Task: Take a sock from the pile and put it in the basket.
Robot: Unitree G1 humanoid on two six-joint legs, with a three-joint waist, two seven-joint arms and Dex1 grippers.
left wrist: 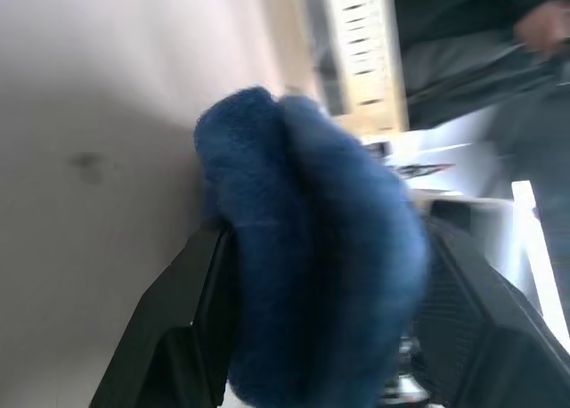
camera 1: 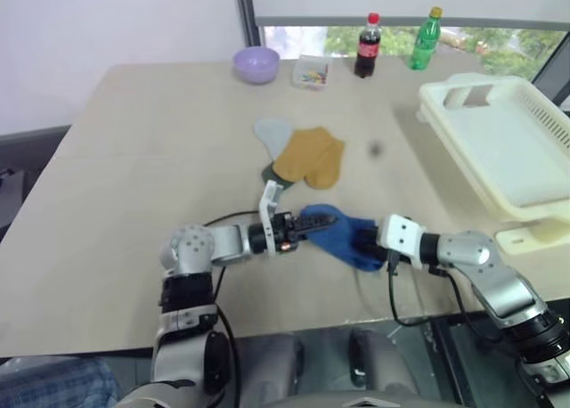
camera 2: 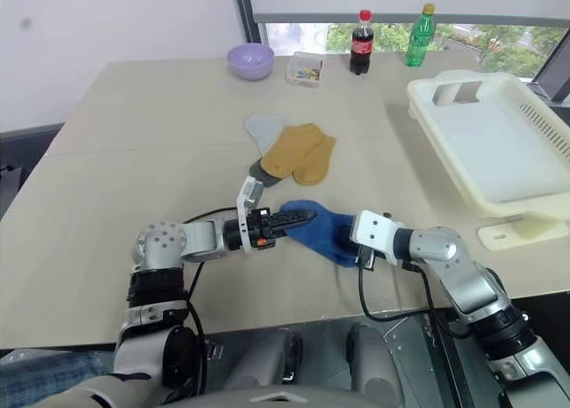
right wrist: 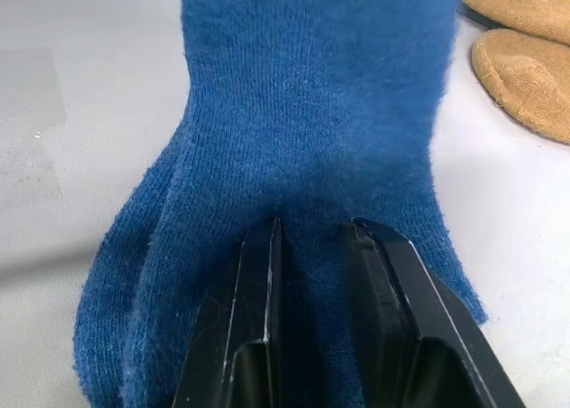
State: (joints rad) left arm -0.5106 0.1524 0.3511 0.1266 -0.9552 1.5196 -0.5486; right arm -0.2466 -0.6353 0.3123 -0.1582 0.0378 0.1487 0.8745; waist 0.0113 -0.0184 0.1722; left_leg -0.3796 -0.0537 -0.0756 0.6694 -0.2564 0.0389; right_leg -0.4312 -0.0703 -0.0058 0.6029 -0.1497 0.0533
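Table: pale beige, matte top, with a window behind its far edge.
Sock: royal-blue knit, soft and fuzzy, lying on the table near the front edge, between the two grippers.
Right gripper: black fingers set narrowly, pinching a fold of the blue fabric at one end (the ribbed weave shows clearly in the right wrist view).
Left gripper: fingers spread fairly wide around the other end of the sock, the blue cloth bunched between them; fingers flat, black plastic.
Pile: two mustard-yellow socks, a pale grey one and a dark grey edge beneath, just behind the blue sock.
Basket: cream-white plastic, rectangular, slotted walls, cut-out handle, on the table's right side.
Bowl: small, lilac, rounded.
Bottles: dark cola with red label, green one with yellow cap; label writing too small to read.
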